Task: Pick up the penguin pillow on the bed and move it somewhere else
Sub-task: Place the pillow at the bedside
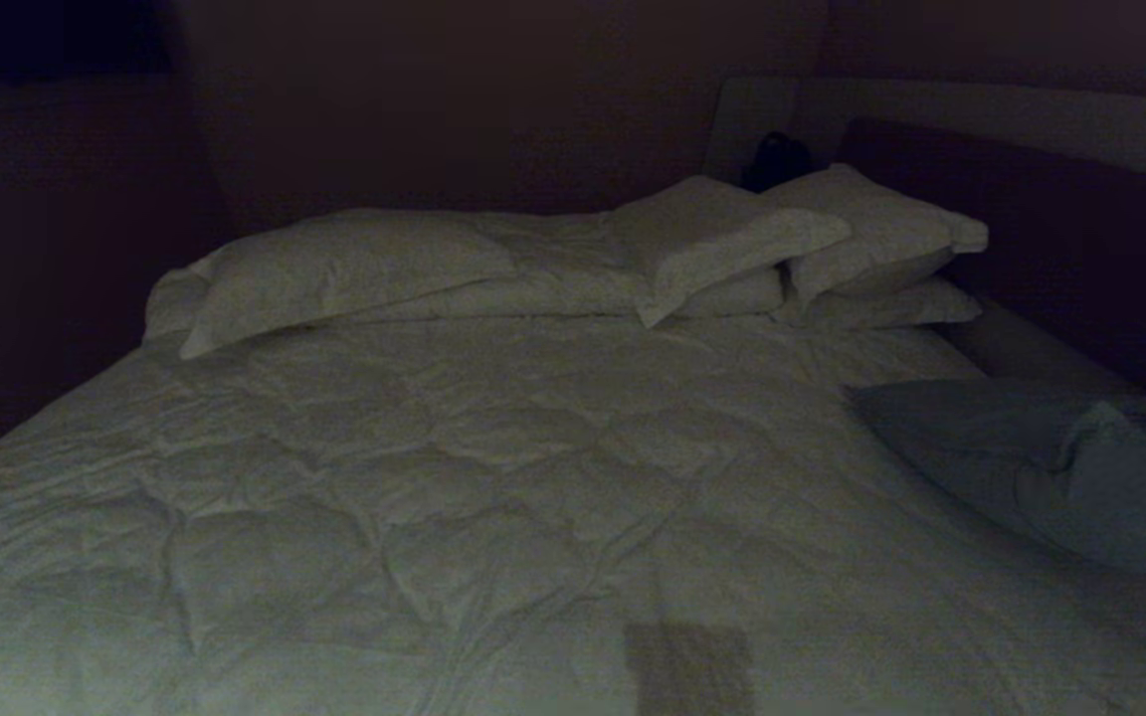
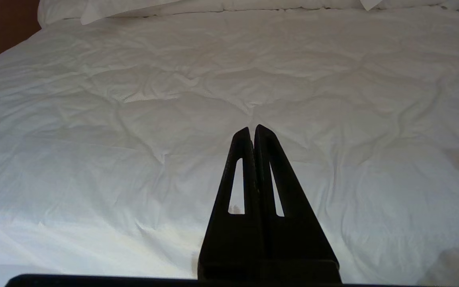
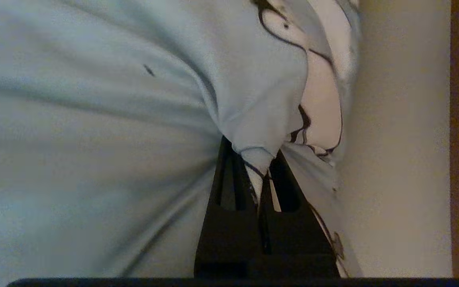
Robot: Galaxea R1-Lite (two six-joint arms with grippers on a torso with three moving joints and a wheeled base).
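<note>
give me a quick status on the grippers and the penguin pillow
Right gripper shut on a bunched fold of the penguin pillow, at the bed's right edge. Left gripper shut, empty, over the duvet. Nothing in the way.

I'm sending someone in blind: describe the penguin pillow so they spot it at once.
Start at the bed with its white quilted duvet. On its right side, below the stacked white pillows, lies the penguin pillow, pinched by the right claw. It alone is grey-blue, with black-and-white penguins along one edge.
</note>
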